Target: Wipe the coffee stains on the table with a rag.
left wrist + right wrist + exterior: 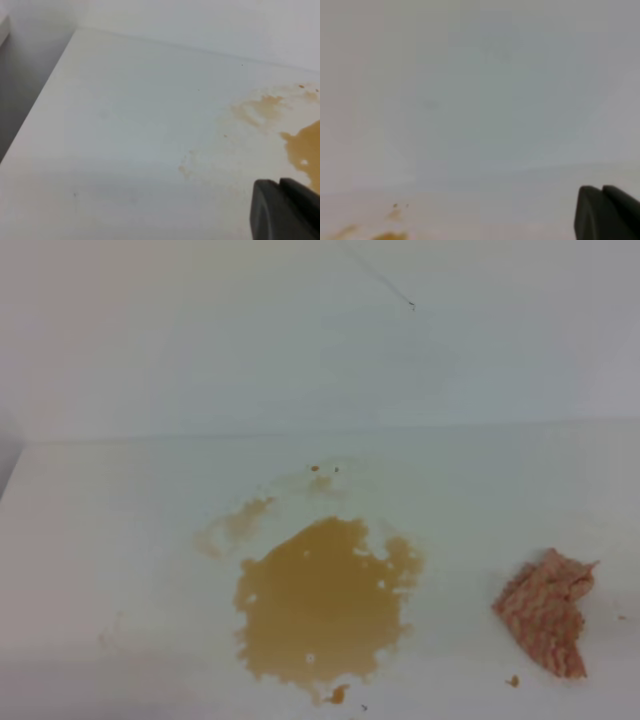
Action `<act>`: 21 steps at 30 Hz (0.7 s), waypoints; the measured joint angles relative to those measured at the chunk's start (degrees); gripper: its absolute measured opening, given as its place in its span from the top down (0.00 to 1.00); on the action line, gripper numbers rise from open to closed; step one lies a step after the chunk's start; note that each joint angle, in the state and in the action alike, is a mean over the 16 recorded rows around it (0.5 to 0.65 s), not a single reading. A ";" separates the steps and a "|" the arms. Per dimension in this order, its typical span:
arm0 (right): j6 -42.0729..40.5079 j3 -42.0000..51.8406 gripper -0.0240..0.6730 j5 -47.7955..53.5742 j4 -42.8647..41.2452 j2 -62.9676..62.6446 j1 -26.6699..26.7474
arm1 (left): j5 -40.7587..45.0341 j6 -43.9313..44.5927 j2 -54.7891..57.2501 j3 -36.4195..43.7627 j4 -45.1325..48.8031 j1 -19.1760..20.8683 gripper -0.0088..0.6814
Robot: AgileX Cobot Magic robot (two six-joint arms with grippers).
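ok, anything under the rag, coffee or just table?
The rag lies crumpled on the white table, apart from the coffee stains. Only bare table shows around it, plus a small orange crumb nearby. What lies beneath is covered.

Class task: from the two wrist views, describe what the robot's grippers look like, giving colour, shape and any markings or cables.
Only a corner of each shows. The left gripper is matte black with two blocky, rounded fingers side by side. The right gripper looks the same: dark, smooth, rounded. No markings or cables are visible; the arms themselves are out of view.
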 joint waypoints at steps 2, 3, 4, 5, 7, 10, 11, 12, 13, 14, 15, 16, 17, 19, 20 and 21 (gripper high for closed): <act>-0.44 -2.55 0.97 3.26 0.38 2.77 0.00 | 0.00 0.00 0.00 0.00 0.00 0.00 0.99; -0.85 -3.84 0.97 4.64 0.55 4.38 0.00 | -0.05 0.00 -0.10 0.14 0.00 0.01 0.99; -1.29 -5.12 0.97 5.80 0.75 6.11 0.00 | -0.05 0.00 -0.10 0.14 0.00 0.01 0.99; -1.73 -6.40 0.97 6.76 1.07 7.96 0.00 | -0.05 0.00 -0.10 0.14 0.00 0.01 0.99; -2.68 -8.92 0.97 8.14 2.21 11.98 0.00 | -0.05 0.00 -0.10 0.14 0.00 0.01 0.99; -4.81 -12.55 0.97 9.35 4.29 18.49 0.00 | -0.05 0.00 -0.10 0.14 0.00 0.01 0.99; -5.80 -13.75 0.97 9.62 4.95 20.73 0.00 | -0.05 0.00 -0.10 0.14 0.00 0.01 0.99; -6.95 -14.95 0.97 9.88 5.62 23.00 0.00 | -0.05 0.00 -0.10 0.14 0.00 0.01 0.99; -8.23 -16.15 0.97 10.10 6.27 25.28 0.00 | -0.05 0.00 -0.10 0.14 0.00 0.01 0.99; -9.65 -17.39 0.97 10.41 6.93 27.58 0.00 | -0.05 0.00 -0.10 0.14 0.00 0.01 0.99; -11.16 -18.67 0.97 10.82 7.58 29.90 0.00 | -0.05 0.00 -0.10 0.14 0.00 0.01 0.99; -12.71 -19.97 0.97 11.35 8.24 32.24 0.00 | -0.05 0.00 -0.10 0.14 0.00 0.01 0.99; -14.26 -21.33 0.97 12.05 8.89 34.65 0.00 | -0.05 0.00 -0.10 0.14 0.00 0.01 0.99; -17.09 -24.18 0.97 13.97 10.16 39.52 0.00 | 0.00 0.00 0.00 0.00 0.00 0.00 0.99; -18.44 -25.71 0.97 15.22 10.72 42.03 0.01 | 0.00 0.00 0.00 0.00 0.00 0.00 0.99; -19.79 -27.26 0.97 16.64 11.13 44.58 0.04 | 0.00 0.00 0.00 0.00 0.00 0.00 0.99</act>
